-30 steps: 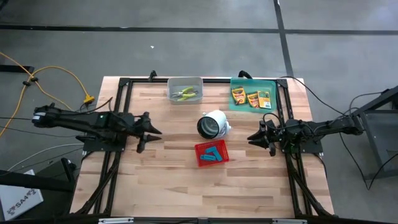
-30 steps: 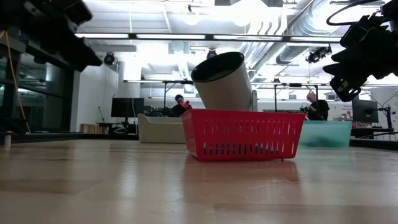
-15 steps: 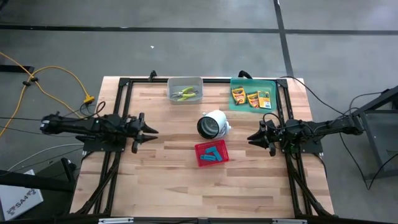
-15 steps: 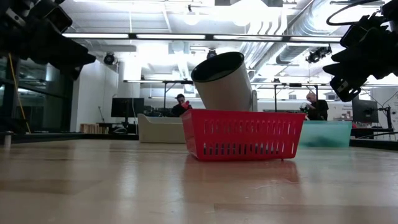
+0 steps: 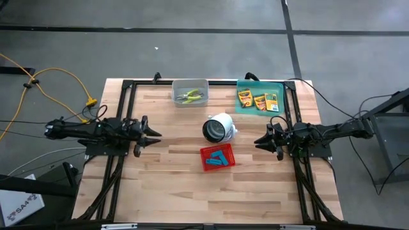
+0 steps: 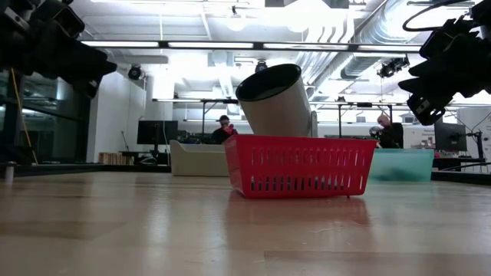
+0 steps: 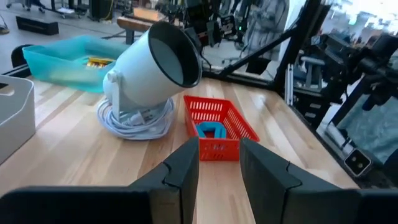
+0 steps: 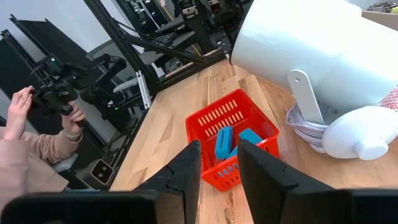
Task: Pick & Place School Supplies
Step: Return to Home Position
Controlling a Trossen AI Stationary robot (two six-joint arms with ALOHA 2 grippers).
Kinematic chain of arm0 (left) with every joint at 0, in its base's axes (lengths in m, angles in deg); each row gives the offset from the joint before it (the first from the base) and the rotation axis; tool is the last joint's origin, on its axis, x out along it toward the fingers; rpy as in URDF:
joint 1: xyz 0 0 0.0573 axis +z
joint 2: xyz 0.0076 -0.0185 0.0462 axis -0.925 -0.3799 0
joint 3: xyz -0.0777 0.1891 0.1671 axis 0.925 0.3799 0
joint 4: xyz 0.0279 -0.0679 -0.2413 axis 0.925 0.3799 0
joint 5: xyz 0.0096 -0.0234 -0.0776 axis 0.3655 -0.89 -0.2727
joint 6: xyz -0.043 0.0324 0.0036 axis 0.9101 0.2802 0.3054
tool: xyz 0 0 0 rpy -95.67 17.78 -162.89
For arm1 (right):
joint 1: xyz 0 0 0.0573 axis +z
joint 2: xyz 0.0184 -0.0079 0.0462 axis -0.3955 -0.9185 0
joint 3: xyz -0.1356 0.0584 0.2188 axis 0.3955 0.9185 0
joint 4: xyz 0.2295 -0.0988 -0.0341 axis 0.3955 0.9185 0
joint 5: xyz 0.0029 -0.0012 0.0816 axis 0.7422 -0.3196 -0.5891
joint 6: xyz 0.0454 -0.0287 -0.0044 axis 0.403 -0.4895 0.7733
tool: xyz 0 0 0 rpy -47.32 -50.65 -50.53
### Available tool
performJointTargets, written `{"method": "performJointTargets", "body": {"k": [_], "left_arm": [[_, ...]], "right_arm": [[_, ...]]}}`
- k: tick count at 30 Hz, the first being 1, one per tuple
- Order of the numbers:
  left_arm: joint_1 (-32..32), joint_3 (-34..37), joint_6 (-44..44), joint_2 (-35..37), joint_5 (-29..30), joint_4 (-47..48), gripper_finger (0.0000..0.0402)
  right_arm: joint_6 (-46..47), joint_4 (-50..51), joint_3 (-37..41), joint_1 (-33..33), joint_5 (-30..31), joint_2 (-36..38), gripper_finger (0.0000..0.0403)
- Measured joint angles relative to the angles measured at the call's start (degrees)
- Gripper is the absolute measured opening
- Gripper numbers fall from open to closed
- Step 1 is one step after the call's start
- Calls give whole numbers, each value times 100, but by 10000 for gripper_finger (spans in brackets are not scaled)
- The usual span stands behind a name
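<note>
Three yellow-and-green crayon boxes (image 5: pixel 257 100) lie in the green tray (image 5: pixel 280 86) at the far right. Two yellow-green-handled tools (image 5: pixel 190 96) lie in the grey bin (image 5: pixel 175 93) at the far middle. Several light-blue blocks (image 5: pixel 218 158) lie in the red basket (image 5: pixel 206 152) at the table's middle; they also show in the right wrist view (image 8: pixel 224 142). My left gripper (image 5: pixel 155 137) hovers open and empty over the table's left side. My right gripper (image 5: pixel 257 142) hovers open and empty at the right, pointing toward the basket.
A white cylinder with a dark opening (image 5: pixel 219 128) lies tilted just beyond the basket, with a coiled white cable (image 7: pixel 134 121) at its base. Black frame rails (image 5: pixel 121 115) run along the table's left and right sides. A person's hand (image 8: pixel 22 106) shows beyond the table.
My left gripper has turned at the wrist nearly in place, staying above the table and empty. My right gripper has kept still.
</note>
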Motion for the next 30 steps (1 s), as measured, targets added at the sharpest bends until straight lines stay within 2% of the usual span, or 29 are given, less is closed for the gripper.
{"method": "performJointTargets", "body": {"k": [6, 10, 30], "left_arm": [[-1, 520, 92, 256, 3, -920, 110], [0, 535, 132, 324, 169, -658, 110], [4, 562, 1, 77, -16, -603, 110]], "right_arm": [[-2, -2, 0, -2, -2, 0, 97], [-2, -2, 0, -2, -2, 0, 97], [-2, -2, 0, -2, 0, 0, 97]]}}
